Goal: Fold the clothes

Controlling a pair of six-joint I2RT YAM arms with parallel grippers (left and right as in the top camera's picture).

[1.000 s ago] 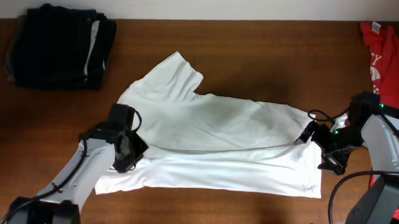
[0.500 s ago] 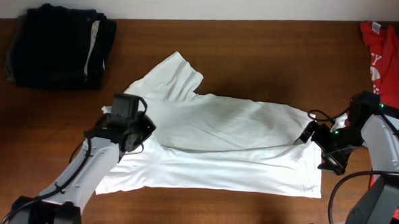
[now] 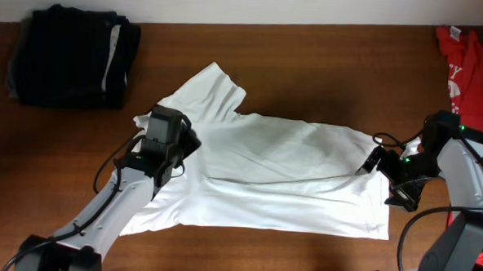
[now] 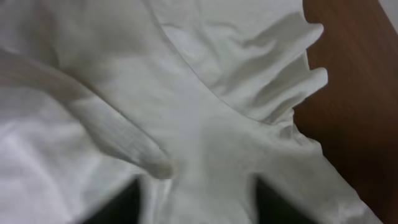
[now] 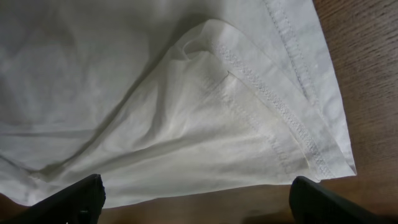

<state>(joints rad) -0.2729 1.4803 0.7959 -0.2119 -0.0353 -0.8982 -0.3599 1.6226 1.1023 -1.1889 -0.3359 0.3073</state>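
A: Left gripper (image 4: 199,208)?
B: Fingers were spread, pinching nothing. It sat over the shirt (image 3: 281,170) by the sleeve seam, with bunched wrinkles under it. Couldn't tell whether it touched the cloth.
A: Right gripper (image 5: 196,193)?
B: Spread wide too, nothing between the fingers. It was over the shirt's right end, where a stitched hem corner lay folded over.
A: Where was the shirt?
B: Mid-table (image 3: 310,65), laid sideways and mostly flat. A long crease ran across it and one sleeve pointed toward the back.
A: Farther back?
B: A black pile (image 3: 69,58) at the far left and a red garment (image 3: 469,68) at the far right, both apart from the shirt.
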